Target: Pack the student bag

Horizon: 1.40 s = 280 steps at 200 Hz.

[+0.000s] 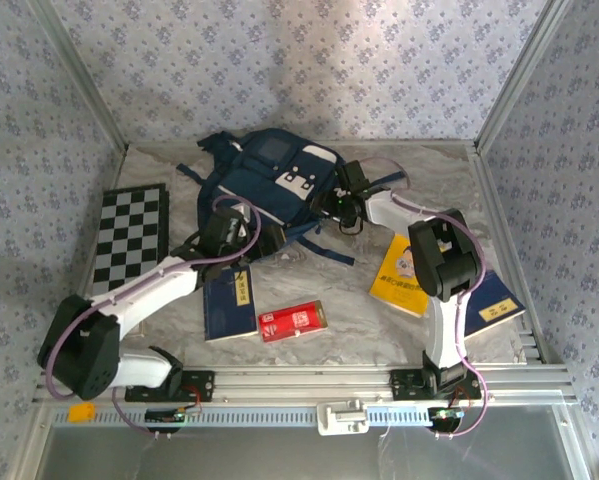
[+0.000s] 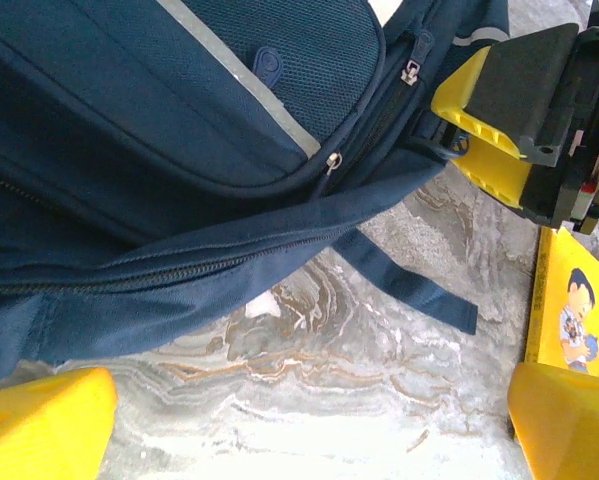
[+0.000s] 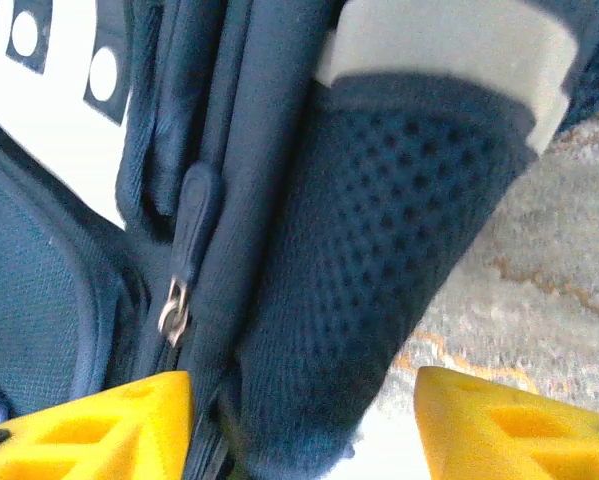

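Right hand (image 3: 299,425) straddles student bag (image 3: 379,250) (zipper pull (image 3: 176,305) blurred).

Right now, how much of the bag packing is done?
Nothing looks packed yet. The yellow book, dark blue book and red box lie on the table. The left tool and right tool are open at the student bag. Loading it is left.

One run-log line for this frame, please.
task: pack student bag | left gripper: open, over table at bag's edge | right gripper: jaws apart, straddling bag's mesh side pocket, no clamp seen | red box: on table
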### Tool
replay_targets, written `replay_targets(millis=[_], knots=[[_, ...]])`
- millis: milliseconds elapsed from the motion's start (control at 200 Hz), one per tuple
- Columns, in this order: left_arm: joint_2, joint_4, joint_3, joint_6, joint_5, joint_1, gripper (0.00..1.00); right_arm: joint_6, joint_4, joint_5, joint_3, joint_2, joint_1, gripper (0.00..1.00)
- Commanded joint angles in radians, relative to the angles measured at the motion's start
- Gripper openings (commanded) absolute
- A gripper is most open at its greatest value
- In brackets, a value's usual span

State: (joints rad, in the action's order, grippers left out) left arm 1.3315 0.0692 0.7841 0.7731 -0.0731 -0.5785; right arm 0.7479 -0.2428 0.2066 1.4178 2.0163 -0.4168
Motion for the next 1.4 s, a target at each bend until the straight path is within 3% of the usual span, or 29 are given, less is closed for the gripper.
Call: replay_targets(millis=[0, 175, 360, 550, 745, 915, 1039, 1219, 1394], knots=[[0.039, -0.064, 0.027, 0.020, 0.036, -0.003, 1.00, -0.017, 0.013, 0.043, 0.041, 0.027, 0.010, 0.51], [0.095, -0.088, 0.030, 0.000, 0.040, 0.001, 1.00, -0.010, 0.045, 0.076, 0.037, 0.019, 0.015, 0.25], [0.123, -0.122, 0.027, -0.057, 0.066, 0.040, 1.00, 0.035, 0.086, 0.118, 0.006, -0.031, 0.006, 0.05], [0.159, -0.168, 0.030, -0.118, 0.012, 0.146, 1.00, 0.091, 0.105, 0.107, -0.079, -0.123, -0.033, 0.00], [0.166, -0.197, 0.045, -0.224, -0.023, 0.230, 1.00, 0.250, 0.208, 0.080, -0.207, -0.198, -0.107, 0.00], [0.102, -0.113, 0.061, -0.285, -0.038, 0.263, 1.00, 0.380, 0.250, 0.013, -0.273, -0.234, -0.143, 0.00], [-0.022, -0.017, 0.047, -0.299, -0.015, 0.227, 1.00, 0.465, 0.276, -0.009, -0.285, -0.251, -0.160, 0.00], [-0.199, 0.084, -0.017, -0.271, 0.085, 0.062, 0.98, 0.495, 0.187, -0.068, -0.245, -0.274, -0.183, 0.00], [-0.265, 0.016, -0.120, -0.241, 0.116, -0.091, 0.83, 0.492, 0.147, -0.080, -0.234, -0.298, -0.195, 0.00]])
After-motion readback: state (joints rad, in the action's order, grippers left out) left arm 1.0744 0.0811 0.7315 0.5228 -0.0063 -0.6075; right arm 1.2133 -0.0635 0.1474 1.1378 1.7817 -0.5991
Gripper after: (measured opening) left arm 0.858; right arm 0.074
